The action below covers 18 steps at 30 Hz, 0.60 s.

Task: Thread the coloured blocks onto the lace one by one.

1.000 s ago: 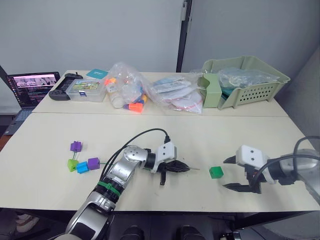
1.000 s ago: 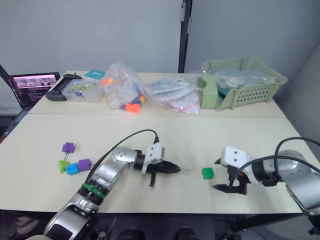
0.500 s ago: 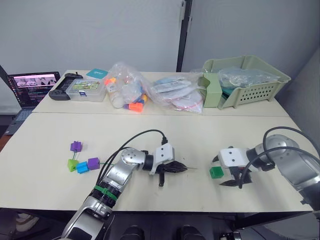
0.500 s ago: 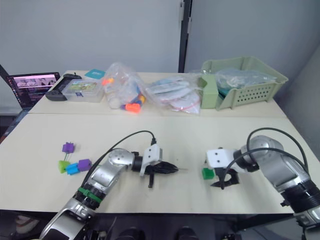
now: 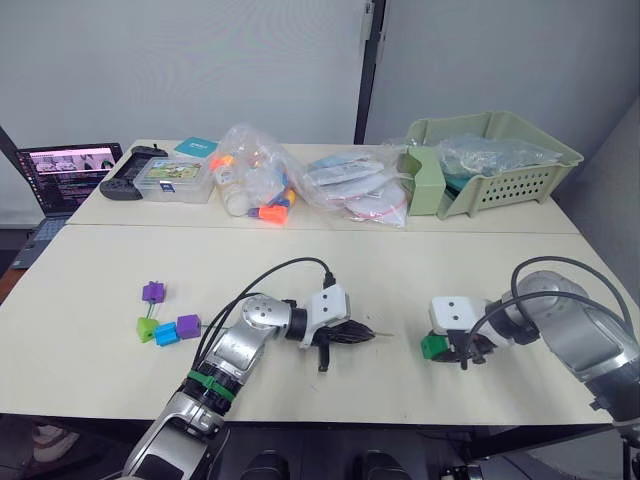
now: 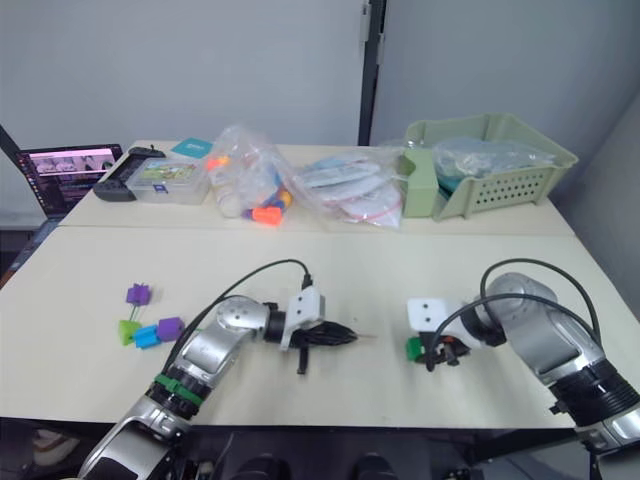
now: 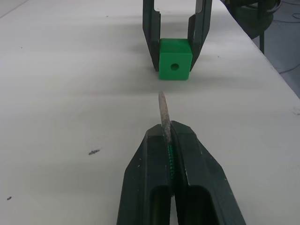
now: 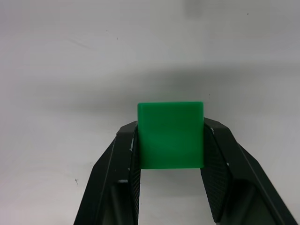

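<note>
Right fingers (image 8: pixel 171 154) now closed around green block (image 8: pixel 171 135), left fingers (image 7: pixel 169 140) pinching lace tip (image 7: pixel 162 110), no readable writing.

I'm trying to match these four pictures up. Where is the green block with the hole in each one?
Left eye view: green block, right of centre on the table.
Right eye view, same spot.
Left wrist view, beyond the lace tip.
Right wrist view, centre.
Shared landmark: the right gripper around the block.
</note>
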Each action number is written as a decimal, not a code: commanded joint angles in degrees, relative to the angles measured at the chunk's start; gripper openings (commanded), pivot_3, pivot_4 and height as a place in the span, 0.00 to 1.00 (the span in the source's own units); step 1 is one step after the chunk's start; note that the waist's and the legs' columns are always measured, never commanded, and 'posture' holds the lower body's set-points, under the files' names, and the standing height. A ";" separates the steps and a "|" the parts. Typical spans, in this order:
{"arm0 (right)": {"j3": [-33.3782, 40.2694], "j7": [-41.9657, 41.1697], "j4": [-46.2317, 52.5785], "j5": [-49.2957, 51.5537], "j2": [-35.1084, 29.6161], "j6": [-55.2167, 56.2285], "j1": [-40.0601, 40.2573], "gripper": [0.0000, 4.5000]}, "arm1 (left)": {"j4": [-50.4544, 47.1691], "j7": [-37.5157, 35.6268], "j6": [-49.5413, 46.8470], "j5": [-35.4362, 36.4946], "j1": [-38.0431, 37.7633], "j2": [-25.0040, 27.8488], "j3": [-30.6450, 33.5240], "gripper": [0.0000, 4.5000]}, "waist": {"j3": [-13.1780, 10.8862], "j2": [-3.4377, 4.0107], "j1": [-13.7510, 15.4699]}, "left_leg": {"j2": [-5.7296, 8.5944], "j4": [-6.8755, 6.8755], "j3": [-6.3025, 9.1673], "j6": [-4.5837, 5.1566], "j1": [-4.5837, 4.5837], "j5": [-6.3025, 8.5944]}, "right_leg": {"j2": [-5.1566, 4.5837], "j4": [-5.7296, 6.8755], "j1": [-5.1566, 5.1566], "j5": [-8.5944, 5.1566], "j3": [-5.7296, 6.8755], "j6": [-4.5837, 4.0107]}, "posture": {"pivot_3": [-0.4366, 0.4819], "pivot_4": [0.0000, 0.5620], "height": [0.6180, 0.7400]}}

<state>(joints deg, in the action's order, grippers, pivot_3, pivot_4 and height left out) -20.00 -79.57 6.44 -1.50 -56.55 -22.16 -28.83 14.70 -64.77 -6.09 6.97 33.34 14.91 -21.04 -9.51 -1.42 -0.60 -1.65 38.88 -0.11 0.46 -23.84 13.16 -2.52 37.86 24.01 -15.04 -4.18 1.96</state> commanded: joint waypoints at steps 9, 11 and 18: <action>-0.13 3.25 5.86 0.73 4.63 -9.42 -0.42 0.27 | 1.04 -0.77 1.86 -1.65 1.83 -1.06 -2.01 0.00 | 0.00 0.00 -0.04 | 0.01 0.01 0.01 0.00 0.00 0.00 | 0.00 0.07 0.03 0.00 0.00 0.00 | 0.48 0.27 0.98; -0.39 3.55 5.74 0.57 4.79 -9.58 -0.35 0.27 | 1.11 -0.86 1.92 -1.71 1.83 -1.02 -2.00 0.00 | 0.00 0.00 -0.05 | 0.02 0.02 0.01 0.00 0.00 0.00 | 0.00 0.07 0.02 0.00 0.00 0.00 | 0.48 0.27 0.98; -1.28 4.34 5.77 0.08 5.09 -10.67 -0.12 0.27 | 1.65 -0.86 2.01 -2.77 2.02 -1.18 -2.57 0.00 | 0.00 0.00 -0.09 | 0.01 0.02 0.02 0.00 0.01 0.00 | 0.01 0.08 0.01 0.00 0.01 0.00 | 0.48 0.27 0.98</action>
<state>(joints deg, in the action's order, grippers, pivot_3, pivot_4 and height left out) -20.39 -75.47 11.18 -1.09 -51.64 -32.28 -28.85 16.73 -65.78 -5.15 4.55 33.95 14.13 -23.51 -9.51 -1.42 -0.69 -1.64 38.90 -0.10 0.46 -23.82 13.16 -2.52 37.94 24.02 -15.04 -4.18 1.95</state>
